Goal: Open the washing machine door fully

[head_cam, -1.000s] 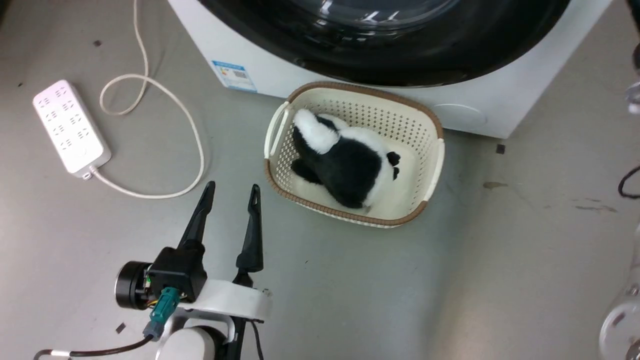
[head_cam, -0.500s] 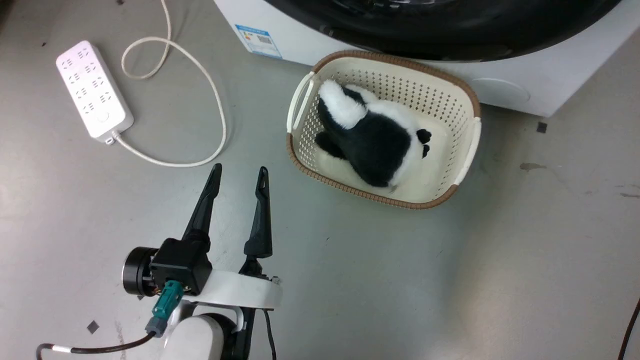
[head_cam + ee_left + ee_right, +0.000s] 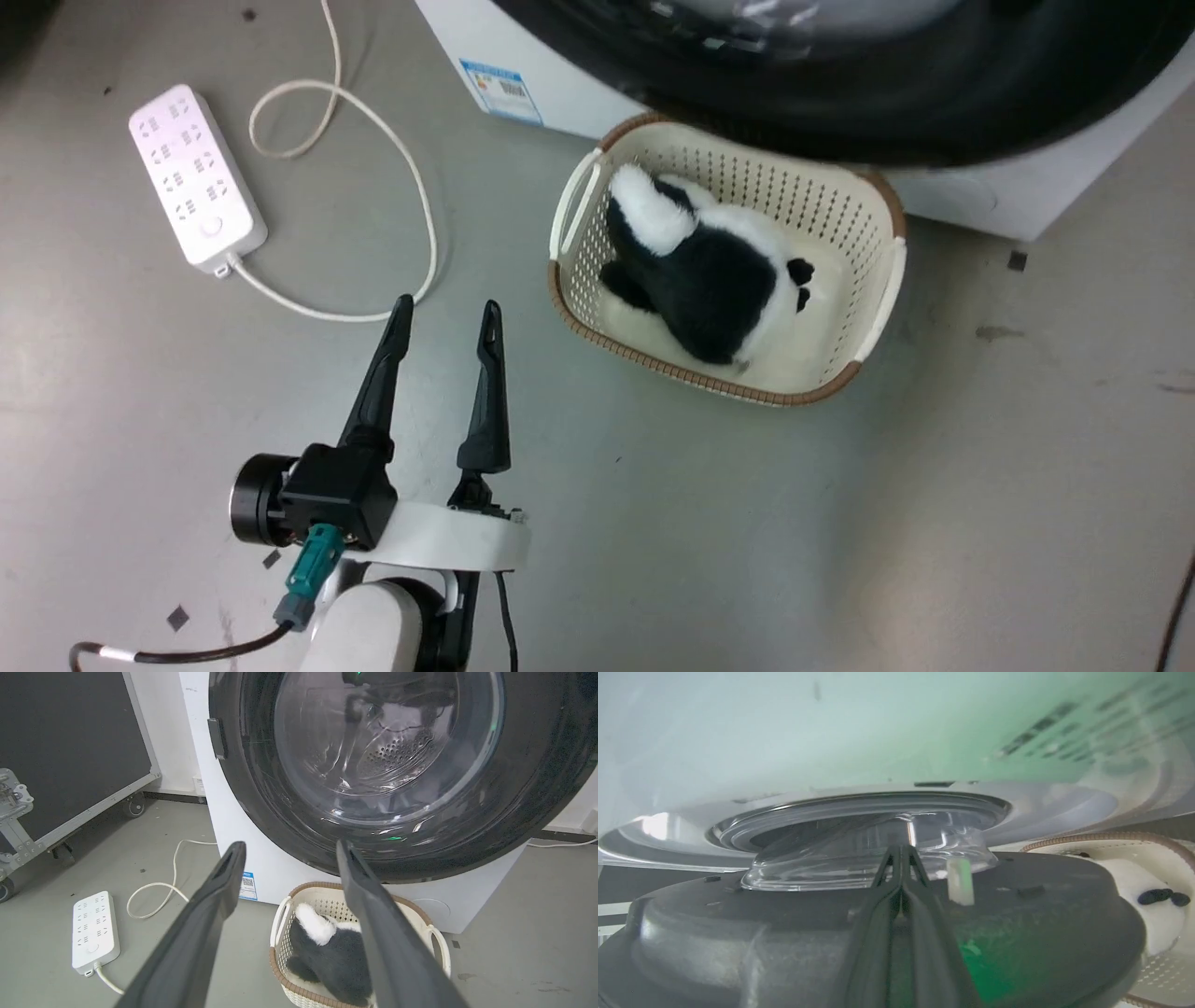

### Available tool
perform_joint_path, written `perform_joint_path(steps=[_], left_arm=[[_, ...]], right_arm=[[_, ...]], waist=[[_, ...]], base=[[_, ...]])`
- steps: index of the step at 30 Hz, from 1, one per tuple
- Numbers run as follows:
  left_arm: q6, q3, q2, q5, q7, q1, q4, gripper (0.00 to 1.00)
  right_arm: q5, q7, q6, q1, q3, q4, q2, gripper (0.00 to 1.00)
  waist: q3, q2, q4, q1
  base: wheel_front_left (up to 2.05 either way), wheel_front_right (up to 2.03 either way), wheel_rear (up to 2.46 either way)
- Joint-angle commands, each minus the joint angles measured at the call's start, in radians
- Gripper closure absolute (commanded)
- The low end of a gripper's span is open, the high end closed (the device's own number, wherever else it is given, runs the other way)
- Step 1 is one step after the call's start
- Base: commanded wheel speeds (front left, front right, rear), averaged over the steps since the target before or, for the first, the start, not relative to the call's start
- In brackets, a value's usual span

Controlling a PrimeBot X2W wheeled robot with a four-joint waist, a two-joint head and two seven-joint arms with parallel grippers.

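Left end effector (image 3: 446, 303) sits lower left in head view, jaws spread wide with nothing between them, both long dark fingers (image 3: 378, 383) pointing up-frame with a slight lean right; the left wrist view shows the same wide gap. Behind it are the black wrist block (image 3: 334, 493), white bracket (image 3: 448, 549) and pale forearm (image 3: 359, 635) coming in from the bottom edge, plus a teal connector (image 3: 311, 571) with a black cable (image 3: 187, 651) trailing left. Right end effector (image 3: 901, 848), in the right wrist view: jaws pressed together along their length, tips meeting, no gap, gripping nothing.
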Motion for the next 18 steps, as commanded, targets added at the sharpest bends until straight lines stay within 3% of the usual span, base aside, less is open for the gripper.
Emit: perform_joint_path(steps=[1, 12, 18], left_arm=[[-0.005, 0.001, 0.001, 0.003, -0.010, -0.003, 0.010, 0.00], [-0.037, 0.047, 0.001, 0.021, -0.015, 0.084, 0.045, 0.00], [-0.064, 0.064, 0.001, 0.036, -0.015, 0.125, 0.069, 0.00]], right_arm=[[0.015, 0.038, 0.002, 0.017, -0.021, 0.038, 0.040, 1.00], [0.088, 0.167, 0.002, 0.288, 0.018, -0.063, 0.147, 1.00], [0.226, 0.224, 0.002, 0.376, 0.106, -0.028, 0.155, 1.00]], waist=[[-0.039, 0.0000, -0.012, 0.0000], [-0.222, 0.0000, -0.078, 0.0000], [-0.287, 0.0000, -0.093, 0.0000]], base=[[0.00, 0.00, 0.00], [0.00, 0.00, 0.00], [0.00, 0.00, 0.00]])
